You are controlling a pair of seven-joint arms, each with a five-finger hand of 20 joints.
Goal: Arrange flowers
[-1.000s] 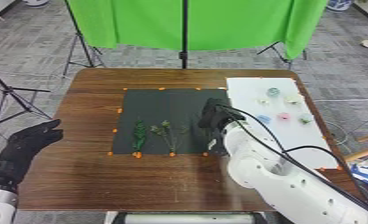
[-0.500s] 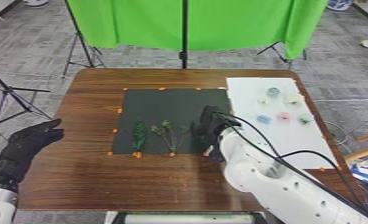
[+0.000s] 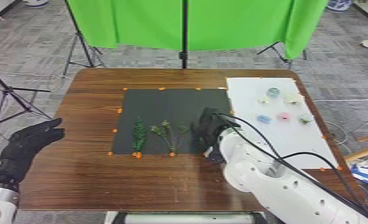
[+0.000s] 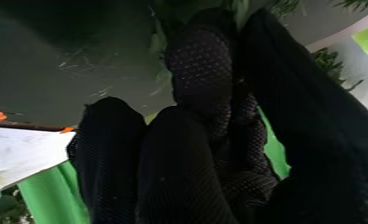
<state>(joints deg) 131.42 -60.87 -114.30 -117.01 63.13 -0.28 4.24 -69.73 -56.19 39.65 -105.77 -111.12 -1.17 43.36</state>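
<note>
In the head view, my right hand (image 3: 211, 124) is low over the right part of the dark mat (image 3: 167, 107). On the mat lie a leafy green stem (image 3: 139, 136) and, beside it, a thin branching stem (image 3: 170, 134). More greenery (image 3: 184, 129) shows close by my right hand. In the right wrist view, the fingers and thumb of my right hand (image 4: 198, 75) come together at a thin green stem (image 4: 242, 8), pinching it. My left hand (image 3: 28, 141) is held at the table's left side, fingers relaxed and open.
The white sheet (image 3: 291, 142) on the right bears several small flower heads, among them a pink one (image 3: 283, 117) and a blue one (image 3: 264, 119). Orange tape marks the mat's edges. A green cloth (image 3: 145, 25) hangs behind the brown table (image 3: 100, 185).
Over the last second my right hand has moved left and slightly down across the mat, and has barely shifted in the latter half. My left hand has stayed nearly still.
</note>
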